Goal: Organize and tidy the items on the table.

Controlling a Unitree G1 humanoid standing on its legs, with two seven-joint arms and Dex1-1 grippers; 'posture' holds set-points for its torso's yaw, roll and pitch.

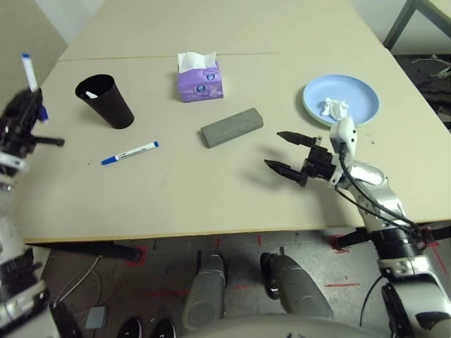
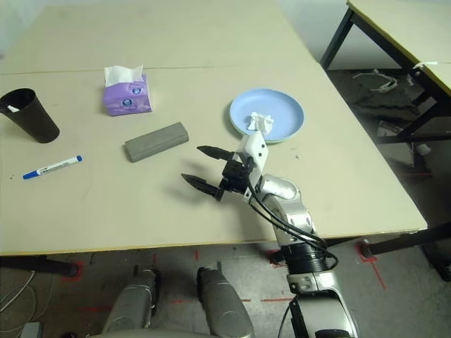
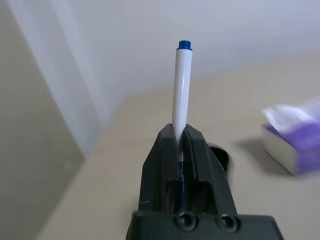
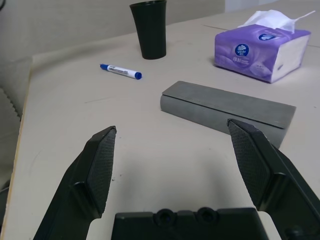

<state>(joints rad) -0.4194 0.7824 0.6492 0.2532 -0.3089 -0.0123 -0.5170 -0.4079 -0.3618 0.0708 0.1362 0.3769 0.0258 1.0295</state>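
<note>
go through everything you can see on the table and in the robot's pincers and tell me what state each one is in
Left pincer: shut on a marker.
Right pincer: open, empty, near the glasses case.
Glasses case: closed, lying flat.
Second marker: capped, lying on the table.
Black cup: upright.
Plates: stacked, holding a crumpled tissue.
Tissue box: open, tissue sticking out.

Second table [image 2: 394, 21], perhaps cable-littered floor

purple tissue box [image 1: 199, 81] with white tissue poking up, second table [image 2: 405, 28] beyond
</note>
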